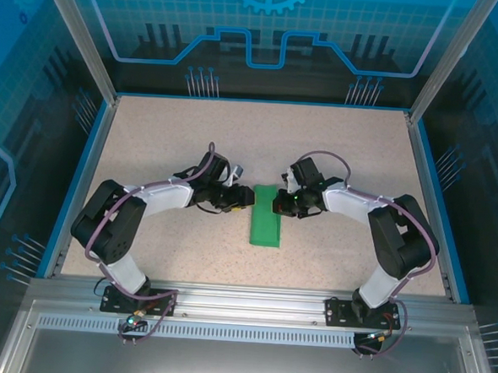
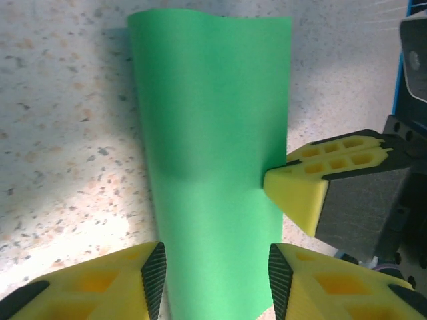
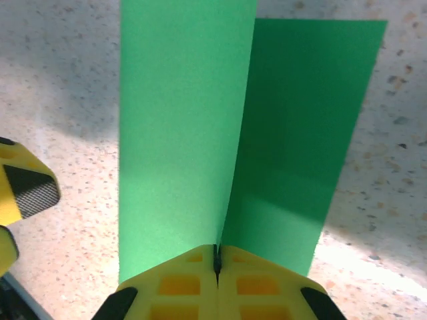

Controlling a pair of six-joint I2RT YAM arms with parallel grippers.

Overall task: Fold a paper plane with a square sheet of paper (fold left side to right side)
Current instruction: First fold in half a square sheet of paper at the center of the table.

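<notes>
- Speckled beige worktop (image 1: 150,147) with a blue rim, seen from above. Two arms reach in from its near edge and meet close to its centre.
- Left arm (image 1: 147,201) bends in from the left side and right arm (image 1: 382,216) from the right side, wrists almost facing each other.
- Green sheet of paper (image 1: 265,225) lies at the middle of the worktop, slightly towards the near edge. It is already a narrow strip, and its long axis runs from far edge to near edge. Both pincers work at its far end, equally near to it.
- Right pincer (image 3: 217,263) is closed tight on the paper, pinching it along the line where a brighter green panel meets a darker one.
- Left pincer (image 2: 215,280) is open. Its yellow fingers stand apart with the strip running between them, holding nothing.
- Judgement: the paper lies straight ahead of each pincer, so any left-to-right fold turns across that long axis.
</notes>
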